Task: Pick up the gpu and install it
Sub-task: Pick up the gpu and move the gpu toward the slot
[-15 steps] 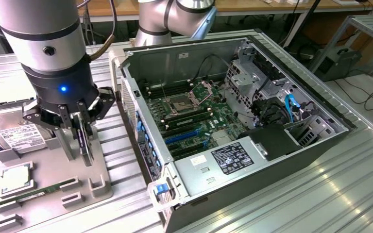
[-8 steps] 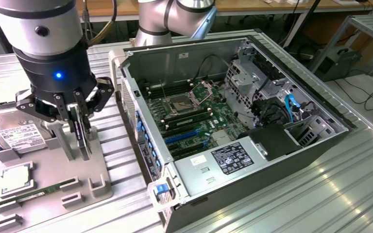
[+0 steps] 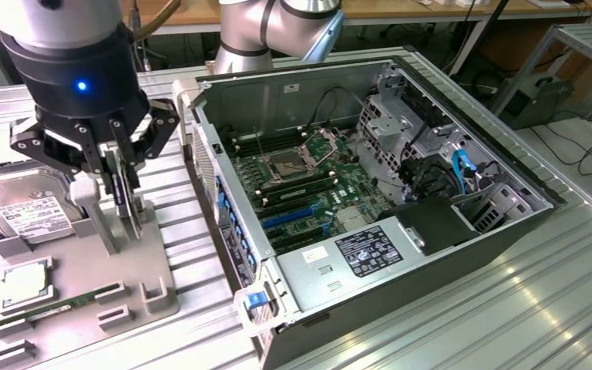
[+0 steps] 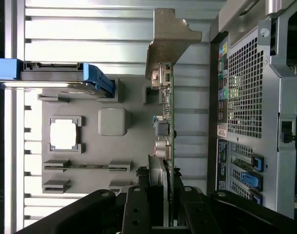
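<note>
In the exterior view, the gripper hangs straight down from the arm's wrist over the grey tray at the exterior view's left. The one gpu is held on its edge in the air above the tray, directly between the two fingers. The fingers are drawn in narrowly against its two faces and grip it. On the tray there is one hard drive, one processor chip and one memory stick. One open computer case lies just beside the tray at the exterior view's right.

In the wrist view, the gpu is seen edge-on. Its pale metal bracket is at the end far from the gripper, and its fan end is clamped between the fingers. The hard drive, the processor chip and the memory stick sit in their tray pockets. The case's perforated back panel is just beside the tray.
</note>
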`<state>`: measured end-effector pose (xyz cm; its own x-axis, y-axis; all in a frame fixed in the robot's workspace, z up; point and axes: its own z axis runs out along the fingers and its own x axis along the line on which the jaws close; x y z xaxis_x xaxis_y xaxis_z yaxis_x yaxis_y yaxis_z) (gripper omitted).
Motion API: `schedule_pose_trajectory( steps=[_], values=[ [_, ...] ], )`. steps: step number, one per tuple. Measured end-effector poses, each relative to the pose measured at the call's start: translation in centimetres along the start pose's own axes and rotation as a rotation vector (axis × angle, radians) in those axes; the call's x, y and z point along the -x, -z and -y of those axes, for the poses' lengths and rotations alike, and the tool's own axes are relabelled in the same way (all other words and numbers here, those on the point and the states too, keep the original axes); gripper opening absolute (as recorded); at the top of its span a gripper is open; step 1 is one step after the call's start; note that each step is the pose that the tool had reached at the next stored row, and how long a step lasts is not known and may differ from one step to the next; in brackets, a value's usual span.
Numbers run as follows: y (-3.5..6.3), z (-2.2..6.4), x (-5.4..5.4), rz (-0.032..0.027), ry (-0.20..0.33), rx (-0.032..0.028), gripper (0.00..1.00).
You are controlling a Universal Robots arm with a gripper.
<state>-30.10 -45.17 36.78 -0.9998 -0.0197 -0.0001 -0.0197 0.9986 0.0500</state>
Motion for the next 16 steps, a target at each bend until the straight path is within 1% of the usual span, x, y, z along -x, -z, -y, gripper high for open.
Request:
schedule_pose_trajectory(
  steps=[5, 12, 14, 16],
  values=[
    [1.78, -0.09, 0.0, 0.0000, 0.000, 0.0000, 0.28],
    [3.88, -0.19, 0.2, -0.0001, 0.000, -0.0002, 0.28],
    [4.19, -0.20, 0.2, -0.0001, 0.000, -0.0001, 0.28],
    [4.19, -0.21, 0.2, 0.0000, 0.000, 0.0001, 0.28]
  ],
)
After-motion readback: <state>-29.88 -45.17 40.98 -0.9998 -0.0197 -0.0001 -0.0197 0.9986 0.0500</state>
